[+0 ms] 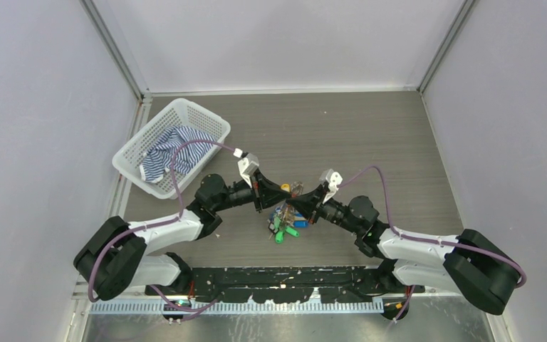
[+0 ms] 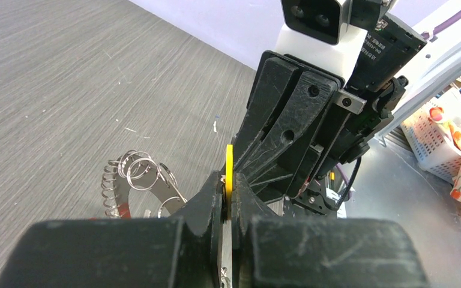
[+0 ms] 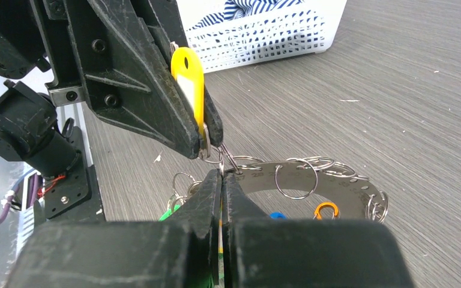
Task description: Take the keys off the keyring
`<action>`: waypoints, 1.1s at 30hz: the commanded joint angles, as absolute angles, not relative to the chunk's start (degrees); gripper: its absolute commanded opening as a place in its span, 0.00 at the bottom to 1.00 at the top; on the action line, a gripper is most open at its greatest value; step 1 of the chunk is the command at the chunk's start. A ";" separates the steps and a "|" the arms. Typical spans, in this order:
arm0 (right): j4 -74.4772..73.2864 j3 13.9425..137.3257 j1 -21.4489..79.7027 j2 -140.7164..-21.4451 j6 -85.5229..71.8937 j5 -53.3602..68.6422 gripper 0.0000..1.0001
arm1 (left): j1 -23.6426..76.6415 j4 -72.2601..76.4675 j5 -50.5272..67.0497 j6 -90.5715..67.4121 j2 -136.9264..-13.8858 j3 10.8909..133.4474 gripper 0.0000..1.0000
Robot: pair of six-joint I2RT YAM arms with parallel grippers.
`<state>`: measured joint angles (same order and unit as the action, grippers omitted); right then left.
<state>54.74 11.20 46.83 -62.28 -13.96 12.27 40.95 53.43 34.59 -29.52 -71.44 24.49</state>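
Top external view, from the near edge outward: both arms reach inward from their bases and meet over the middle of the grey worktop [image 1: 377,135]. The left end effector [image 1: 279,189] and the right end effector [image 1: 306,195] are tip to tip. Just nearer than that meeting point the keys [image 1: 285,222] sit in a tight bunch with green and blue heads showing. Whether the bunch touches the worktop cannot be told from here.

Left wrist view shows the left end effector's black fingers [image 2: 207,201] fully closed on a yellow tag [image 2: 229,168], which stands edge-on between them. The right end effector points roughly level, in from the right, its tips right beside that tag. To the left, the keyring [image 2: 162,192] pokes out from behind the fingers, a flat silvery band carrying small split rings [image 2: 135,168].

Right wrist view shows the right end effector [image 3: 221,180] closed as well. Its tips meet at the near edge of the keyring [image 3: 336,187], which it seems to pinch, though the fingers hide the exact contact. The keyring lies roughly level above the worktop, with split rings threaded through holes along it and green, blue and orange heads beneath. The yellow tag [image 3: 187,90] stands upright in the left end effector [image 3: 207,144] and joins the keyring through a small ring just beyond the right fingertips.

Farthest off, at the worktop's far left, a white basket [image 1: 206,115] holds a blue-and-white striped cloth [image 1: 178,149].
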 commanded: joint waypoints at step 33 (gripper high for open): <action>59.69 14.98 40.13 -58.44 -21.77 10.05 0.01 | 47.15 73.78 35.13 -42.68 -79.06 21.76 0.00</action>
<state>53.95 11.79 41.78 -60.47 -21.21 15.33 43.77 66.70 29.45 -38.28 -78.26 23.42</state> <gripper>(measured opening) 0.026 0.037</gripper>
